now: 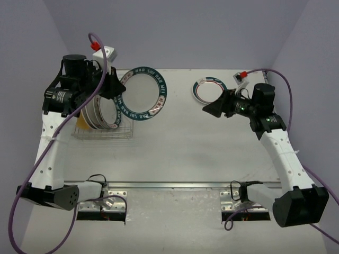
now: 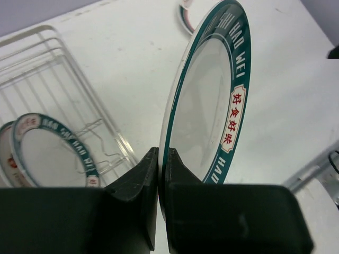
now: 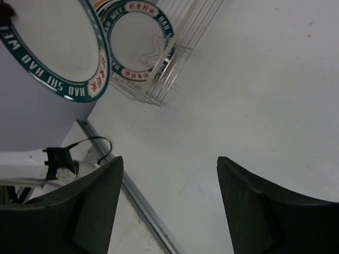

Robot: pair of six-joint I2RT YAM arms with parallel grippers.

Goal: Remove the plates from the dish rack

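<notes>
Beside the rack (image 1: 106,135), we list one teal-rimmed plate (image 1: 143,93) mid-unload, left jaws clamped on its rim; right jaws open, empty. Next, we judge: pass it to right jaws.

Left arm (image 1: 69,95) blocks most of the racked plates (image 1: 103,114); small plate (image 1: 205,89) at 1 o'clock is partly behind right pincer (image 1: 207,108).
</notes>
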